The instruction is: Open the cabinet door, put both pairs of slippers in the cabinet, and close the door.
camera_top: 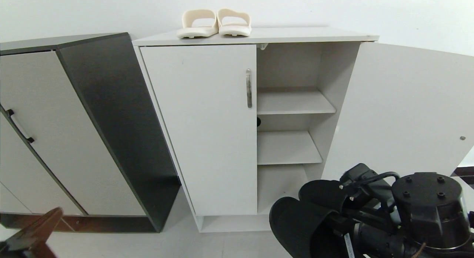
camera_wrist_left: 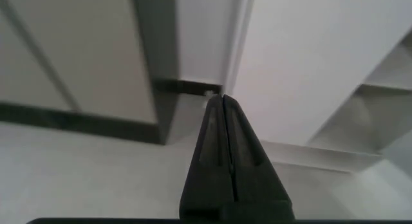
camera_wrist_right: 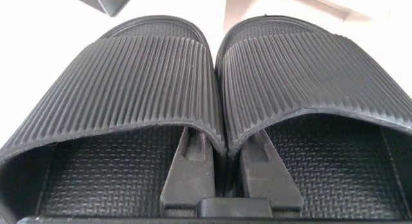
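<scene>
My right gripper pinches the touching inner walls of the black ribbed rubber slippers, near right before the open white wooden cabinet, so both go in together; the cream foam slippers sit on top, and my left gripper is closed, empty.

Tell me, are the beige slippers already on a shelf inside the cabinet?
No, the beige slippers sit side by side on top of the cabinet.

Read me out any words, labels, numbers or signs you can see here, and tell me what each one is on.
None can be read.
The white cabinet, the beige slippers on it and the black slippers show no print.
A small white tag beside the black slippers is too small to read.
</scene>
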### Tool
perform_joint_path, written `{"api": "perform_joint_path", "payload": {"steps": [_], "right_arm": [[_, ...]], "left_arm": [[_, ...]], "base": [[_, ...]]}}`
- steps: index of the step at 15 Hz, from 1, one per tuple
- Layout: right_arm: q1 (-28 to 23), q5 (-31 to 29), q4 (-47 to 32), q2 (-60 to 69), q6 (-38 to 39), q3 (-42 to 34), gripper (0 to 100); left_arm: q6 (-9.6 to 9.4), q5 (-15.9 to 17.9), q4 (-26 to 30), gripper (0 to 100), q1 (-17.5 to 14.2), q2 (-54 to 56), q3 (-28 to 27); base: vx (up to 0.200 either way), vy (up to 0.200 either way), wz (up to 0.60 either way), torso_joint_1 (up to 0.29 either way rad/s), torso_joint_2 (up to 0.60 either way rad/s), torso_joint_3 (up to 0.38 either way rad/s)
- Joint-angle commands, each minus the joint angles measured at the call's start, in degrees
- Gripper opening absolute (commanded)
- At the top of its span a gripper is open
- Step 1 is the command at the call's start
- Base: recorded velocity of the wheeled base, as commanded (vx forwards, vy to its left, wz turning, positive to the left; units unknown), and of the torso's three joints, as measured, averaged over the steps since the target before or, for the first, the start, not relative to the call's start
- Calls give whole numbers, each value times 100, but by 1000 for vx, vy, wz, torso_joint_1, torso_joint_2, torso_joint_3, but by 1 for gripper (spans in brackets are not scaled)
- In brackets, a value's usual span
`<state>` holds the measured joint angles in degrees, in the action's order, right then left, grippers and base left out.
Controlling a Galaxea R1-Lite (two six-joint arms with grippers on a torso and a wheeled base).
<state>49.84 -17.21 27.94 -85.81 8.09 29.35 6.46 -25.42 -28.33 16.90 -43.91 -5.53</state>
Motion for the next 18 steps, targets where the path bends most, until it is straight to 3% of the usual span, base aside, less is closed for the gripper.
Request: {"api": "perform_joint_path", "payload": {"steps": [1, 2, 3, 5, 7, 8, 9, 10, 11, 12, 14, 16, 17, 18], "right_arm": [[9, -1, 124, -278, -10, 0, 0], [9, -10, 256, -401, -18, -9, 0], [35, -45, 440, -498, -27, -26, 0], [97, -195, 669, -560, -36, -132, 0], [97, -186, 730, -542, -36, -272, 0], [97, -177, 836, -551, -36, -378, 0], [97, -177, 915, -568, -36, -395, 0], [97, -168, 950, -577, -45, -404, 0], [97, -177, 968, -586, -36, -404, 0], [97, -168, 968, -586, -45, -387, 0], [97, -168, 968, -621, -45, -387, 0], [97, -177, 976, -586, -18, -404, 0], [97, -177, 994, -551, -18, -404, 0], [97, -186, 1108, -551, -27, -404, 0]], "left_arm": [[-303, -51, 2341, 0, -1092, 3486, 553], [-338, 230, 2728, 0, -1110, 3943, 545], [-189, 468, 2587, 0, -1110, 3864, 553], [-180, 942, 2578, 0, -1110, 3881, 553], [-479, 1461, 2578, 0, -1110, 3881, 553], [-1068, 2243, 2719, 0, -1110, 3881, 553], [-971, 2753, 2912, 0, -1110, 3864, 553], [-655, 2551, 2824, 0, -1180, 3872, 553], [-708, 2287, 2842, 0, -1338, 3916, 553], [-813, 2181, 2842, 0, -1883, 4101, 553], [-796, 2067, 2842, 0, -1830, 4110, 553], [-708, 2445, 2833, 0, -1672, 4356, 553], [-734, 2568, 2833, 0, -1672, 4373, 553], [-875, 2638, 2833, 0, -1672, 4373, 553]], "base": [[0, 0, 0, 0, 0, 0], [0, 0, 0, 0, 0, 0], [0, 0, 0, 0, 0, 0], [0, 0, 0, 0, 0, 0], [0, 0, 0, 0, 0, 0], [0, 0, 0, 0, 0, 0], [0, 0, 0, 0, 0, 0], [0, 0, 0, 0, 0, 0], [0, 0, 0, 0, 0, 0], [0, 0, 0, 0, 0, 0], [0, 0, 0, 0, 0, 0], [0, 0, 0, 0, 0, 0], [0, 0, 0, 0, 0, 0], [0, 0, 0, 0, 0, 0]]}}
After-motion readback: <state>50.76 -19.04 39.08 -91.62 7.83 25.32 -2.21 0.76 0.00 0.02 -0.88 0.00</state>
